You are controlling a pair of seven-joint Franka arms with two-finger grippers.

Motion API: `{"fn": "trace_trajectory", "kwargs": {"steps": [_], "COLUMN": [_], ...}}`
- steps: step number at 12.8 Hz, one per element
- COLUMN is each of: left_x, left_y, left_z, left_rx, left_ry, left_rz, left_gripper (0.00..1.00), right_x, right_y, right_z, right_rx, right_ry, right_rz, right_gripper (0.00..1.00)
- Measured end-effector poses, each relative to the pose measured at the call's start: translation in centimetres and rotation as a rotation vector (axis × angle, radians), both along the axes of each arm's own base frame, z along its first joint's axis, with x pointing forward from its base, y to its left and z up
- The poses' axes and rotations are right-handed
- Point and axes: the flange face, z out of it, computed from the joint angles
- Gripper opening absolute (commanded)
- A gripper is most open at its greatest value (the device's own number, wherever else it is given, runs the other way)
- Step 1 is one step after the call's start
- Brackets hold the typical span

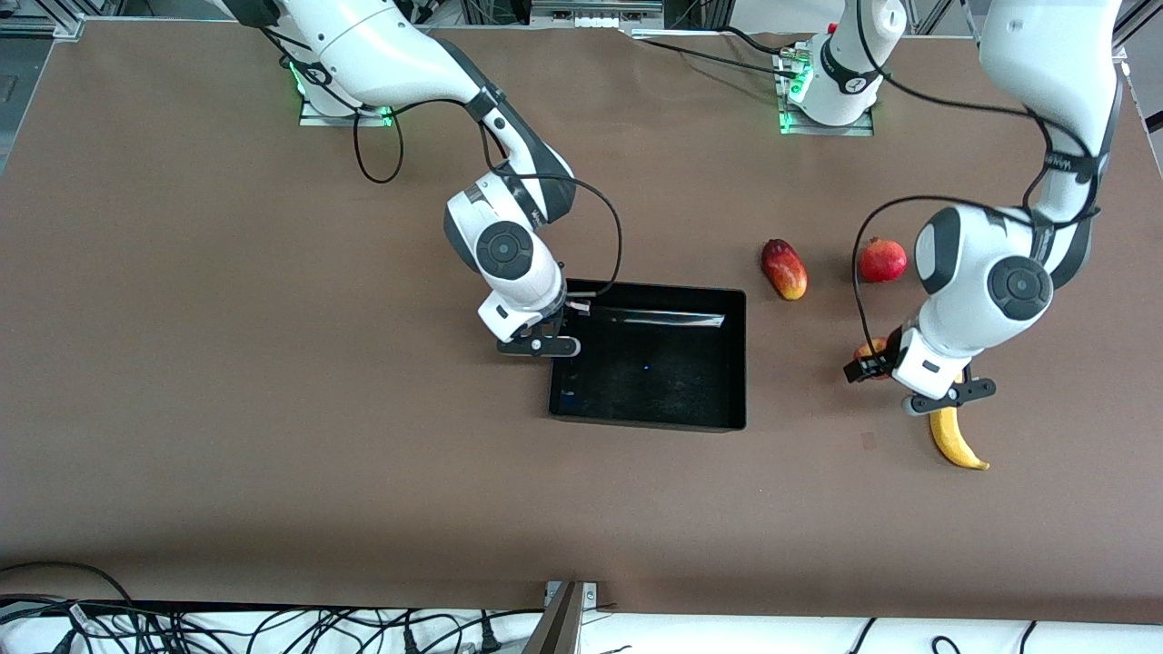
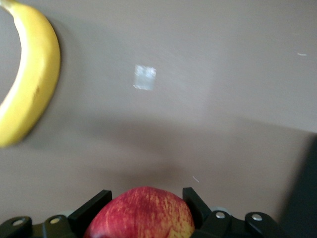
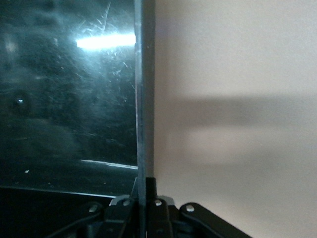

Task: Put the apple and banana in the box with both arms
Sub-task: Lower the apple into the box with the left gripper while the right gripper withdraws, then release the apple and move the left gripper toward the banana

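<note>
From across the table, the right gripper point(image 1: 551, 338) pinches the black box's point(image 1: 731, 359) wall at its right-arm end, while the left gripper point(image 1: 874, 361) clasps the apple point(image 1: 865, 350) beside the banana point(image 1: 954, 440). The left wrist view shows fingers point(image 2: 90, 208) flanking the apple point(image 2: 143, 214); the right wrist view shows the box wall point(image 3: 143, 99) clamped.

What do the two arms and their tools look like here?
Both arms are glossy white with rounded shells, black bands and round dark joint caps. Thin black cables loop along each. The left tool and right tool are black two-finger units with silver screws. Green lights glow at the bases.
</note>
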Motion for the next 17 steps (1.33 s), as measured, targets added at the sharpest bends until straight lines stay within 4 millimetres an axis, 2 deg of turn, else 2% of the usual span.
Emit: {"fn": "trace_trajectory", "kwargs": {"steps": [1, 2, 4, 6, 7, 8, 10, 12, 14, 17], "left_x": [-0.4, -0.8, -2.0, -3.3, -4.0, -4.7, -5.6, -6.5, -7.1, -7.4], "left_y": [-2.4, -5.0, -10.3, -14.7, -16.5, -18.2, -21.9, -25.8, -28.6, -30.4], "left_z": [2.2, 3.7, 4.7, 3.7, 2.8, 1.6, -0.7, -3.2, -5.2, -6.4], "left_rx": [-0.006, -0.014, -0.031, -0.030, -0.025, -0.019, -0.007, 0.040, 0.058, 0.043], "left_ry": [0.014, 0.022, 0.036, 0.058, 0.073, 0.091, 0.114, 0.113, 0.103, 0.088], "left_rz": [0.029, 0.055, 0.093, 0.102, 0.087, 0.064, 0.020, -0.028, -0.066, -0.088], "left_gripper": [0.00, 0.00, 0.00, 0.00, 0.00, 0.00, 0.00, 0.00, 0.00, 0.00], "right_x": [-0.1, 0.0, 0.3, 1.4, 2.4, 3.6, 6.6, 9.4, 10.3, 10.0], "right_y": [0.1, 0.2, 0.1, -0.5, -1.4, -3.3, -9.7, -18.1, -24.8, -31.3], "right_z": [0.0, 0.0, 0.4, 1.8, 3.4, 5.6, 11.5, 17.6, 21.9, 26.2], "right_rx": [0.002, 0.004, 0.007, 0.011, 0.003, -0.018, -0.054, -0.057, -0.054, -0.064], "right_ry": [-0.003, -0.005, -0.014, -0.038, -0.048, -0.048, -0.044, -0.052, -0.043, -0.039], "right_rz": [0.000, 0.000, -0.003, -0.016, -0.023, -0.018, -0.011, -0.035, -0.037, -0.012], "right_gripper": [0.99, 1.00, 1.00, 1.00, 1.00, 1.00, 1.00, 1.00, 1.00, 1.00]}}
